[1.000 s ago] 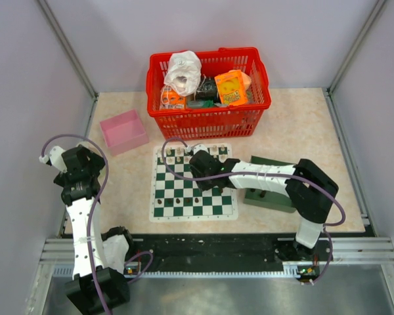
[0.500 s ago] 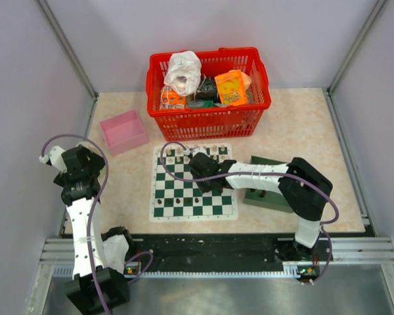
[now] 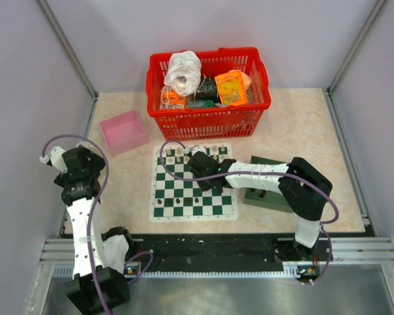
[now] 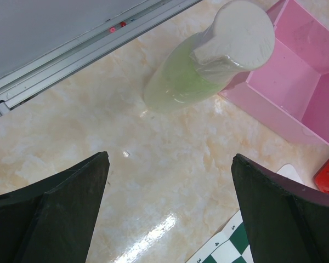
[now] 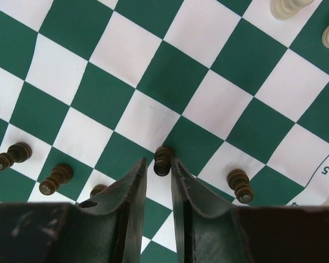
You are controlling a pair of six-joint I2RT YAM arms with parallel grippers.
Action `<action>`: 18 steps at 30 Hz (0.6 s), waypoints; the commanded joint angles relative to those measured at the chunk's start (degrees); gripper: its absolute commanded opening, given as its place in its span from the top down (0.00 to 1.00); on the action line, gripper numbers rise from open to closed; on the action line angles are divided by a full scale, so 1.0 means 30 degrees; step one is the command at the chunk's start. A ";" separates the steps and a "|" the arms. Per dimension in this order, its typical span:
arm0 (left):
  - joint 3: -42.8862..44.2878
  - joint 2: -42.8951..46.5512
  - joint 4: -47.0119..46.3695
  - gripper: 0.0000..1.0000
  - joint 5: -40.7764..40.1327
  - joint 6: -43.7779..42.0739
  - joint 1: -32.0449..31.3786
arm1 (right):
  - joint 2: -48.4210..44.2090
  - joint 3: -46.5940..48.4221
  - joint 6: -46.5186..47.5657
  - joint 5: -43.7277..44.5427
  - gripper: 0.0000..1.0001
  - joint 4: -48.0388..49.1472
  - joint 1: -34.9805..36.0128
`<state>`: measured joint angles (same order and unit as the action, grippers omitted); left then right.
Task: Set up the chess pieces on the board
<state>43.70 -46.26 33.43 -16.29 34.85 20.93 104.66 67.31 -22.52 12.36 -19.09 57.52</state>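
The green-and-white board (image 3: 156, 213) lies mid-table; its corner shows in the left wrist view (image 4: 230, 246). My right gripper (image 3: 207, 177) hangs low over the board. In the right wrist view my right gripper (image 5: 159, 164) is open only narrowly. A dark pawn (image 5: 163, 160) stands on the board between the fingertips, against the right finger and with a small gap to the left one. Most other dark pieces (image 5: 240, 185) (image 5: 55, 178) (image 5: 11, 155) stand one row nearer me. My left gripper (image 3: 75, 167) (image 4: 170, 208) is wide open and empty over bare table, left of the board.
A dark green tray (image 3: 279, 197) with dark pieces lies right of the board. Cream chessmen (image 5: 288, 6) stand on the far rows. A red basket (image 3: 209, 121) is behind the board. A pink box (image 3: 123, 130) (image 4: 296, 82) and a green bottle (image 4: 208, 60) are near the left gripper.
My right gripper has held almost still over the board. The left arm has not moved.
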 commanded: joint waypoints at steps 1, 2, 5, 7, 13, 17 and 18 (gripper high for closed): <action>-0.0095 0.0332 -0.0656 0.01 -0.0105 0.0131 0.0085 | 0.0005 0.0855 0.0183 0.0450 0.78 0.0300 -0.0188; -0.0066 0.0303 -0.0655 0.01 -0.0077 0.0131 0.0143 | -0.0024 0.0855 0.0155 0.0421 0.80 0.0300 -0.0217; -0.0095 0.0274 -0.0714 0.01 -0.0076 0.0131 0.0143 | -0.0111 0.0855 0.0155 0.0480 0.84 0.0241 -0.0188; -0.0095 0.0274 -0.0714 0.01 -0.0047 0.0131 0.0114 | -0.0345 0.0826 0.0213 0.0480 0.87 0.0153 -0.0246; -0.0095 0.0274 -0.0685 0.01 -0.0018 0.0102 0.0143 | -0.2393 0.0066 0.0184 -0.0163 0.87 0.0036 -0.0217; 0.0051 0.0361 -0.0684 0.01 0.0157 0.0131 0.0114 | -0.3654 -0.0930 -0.0313 -0.0751 0.87 -0.0023 -0.0042; 0.0022 0.0303 -0.0655 0.01 0.0216 0.0131 0.0114 | -0.3918 -0.1164 -0.0401 -0.0809 0.87 -0.0052 0.0017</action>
<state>43.68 -46.24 33.43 -16.21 34.85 20.93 98.67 65.82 -22.31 11.42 -19.73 57.52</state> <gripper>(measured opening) 0.986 0.142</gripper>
